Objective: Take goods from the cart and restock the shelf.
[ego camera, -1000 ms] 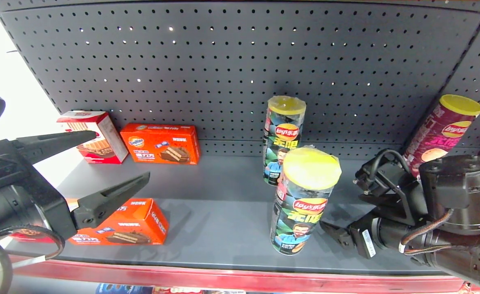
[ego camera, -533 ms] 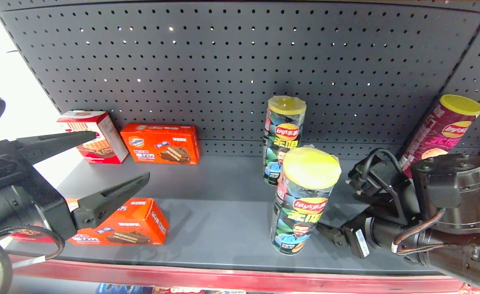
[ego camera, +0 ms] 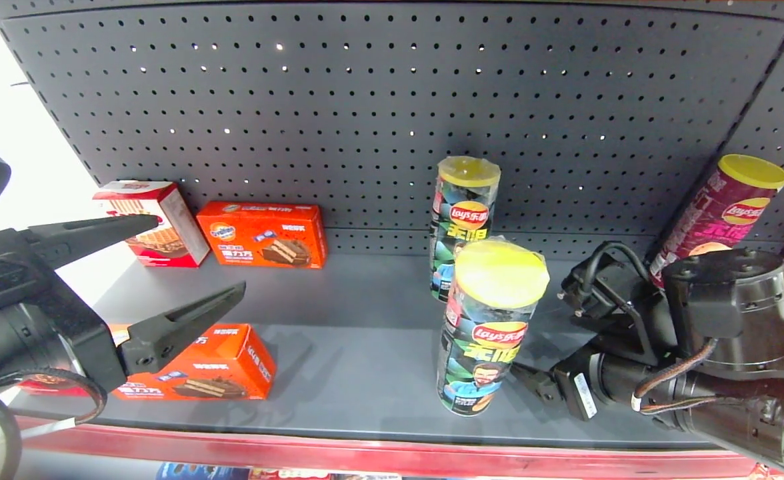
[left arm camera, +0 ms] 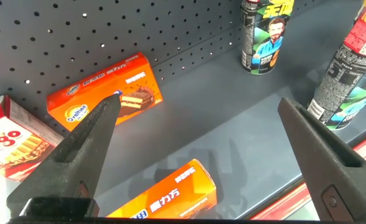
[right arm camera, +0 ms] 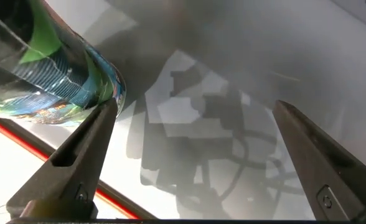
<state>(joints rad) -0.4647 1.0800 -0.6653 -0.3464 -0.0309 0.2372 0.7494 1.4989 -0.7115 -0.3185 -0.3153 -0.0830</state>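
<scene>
A chip can with a yellow lid stands near the front of the dark shelf; it also shows as the front can and as a can bottom. My right gripper is open low on the shelf just right of this can, one finger touching its base. A second, matching can stands behind it by the back panel. My left gripper hangs open and empty above the shelf's left part, over an orange box.
Another orange box and a red-and-white box sit at the back left. A purple can leans at the far right. A pegboard panel closes the back; a red lip marks the front edge.
My right arm has slid left along the shelf, and the front can has shifted slightly left with it. The left arm has not moved.
</scene>
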